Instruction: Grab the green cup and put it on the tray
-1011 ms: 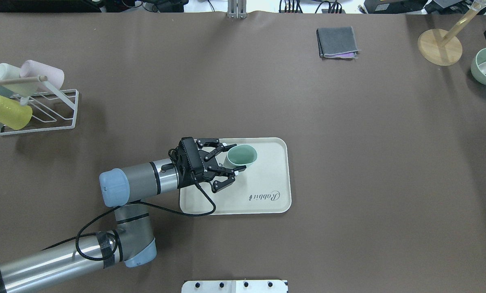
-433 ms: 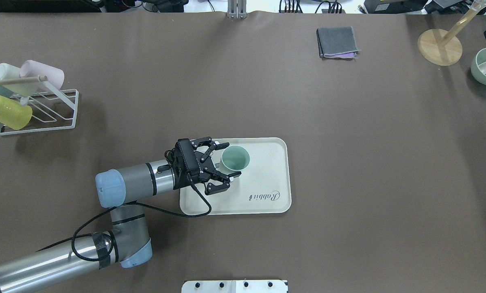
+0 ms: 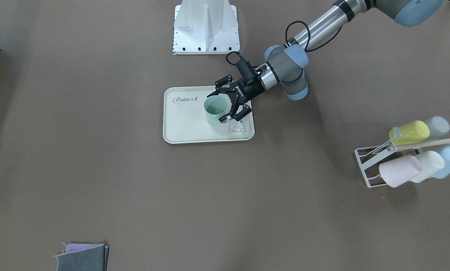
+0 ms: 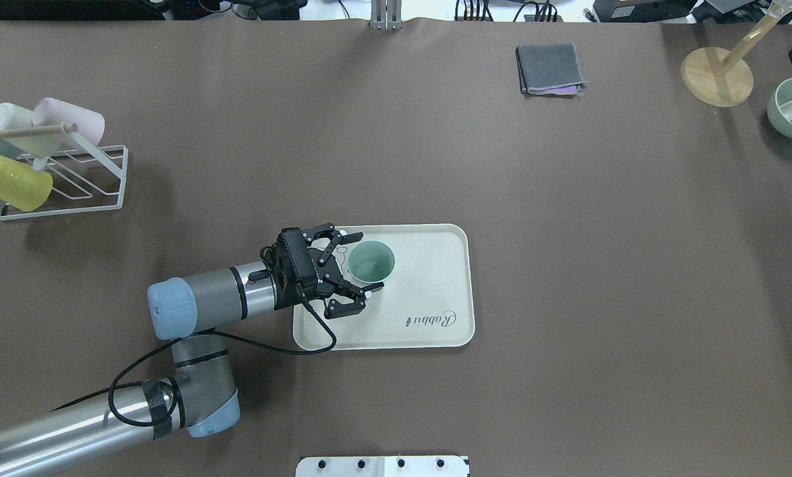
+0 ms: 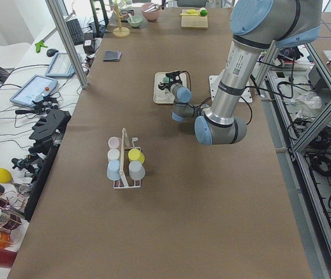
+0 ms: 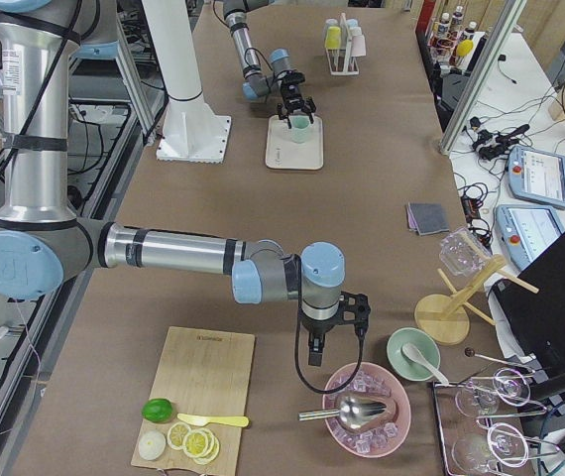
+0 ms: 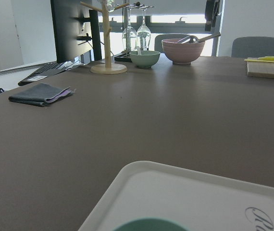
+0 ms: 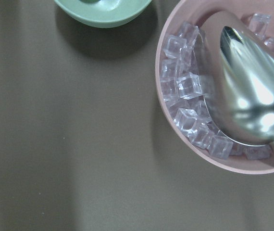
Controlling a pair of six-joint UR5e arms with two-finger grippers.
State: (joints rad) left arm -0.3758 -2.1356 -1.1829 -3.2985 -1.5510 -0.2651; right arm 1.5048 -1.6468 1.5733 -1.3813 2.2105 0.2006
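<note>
Green cup [image 4: 371, 260] upright on tray [image 4: 429, 278], brown tabletop [image 4: 568, 232]

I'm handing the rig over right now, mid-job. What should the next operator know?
Left gripper: open, fingers flanking the green cup.
Right gripper: by the pink ice bowl, far from the job; open.
Green cup: upright on the tray.
Done: the placing, it seems.
To do: back the left gripper off without tipping the cup.
</note>
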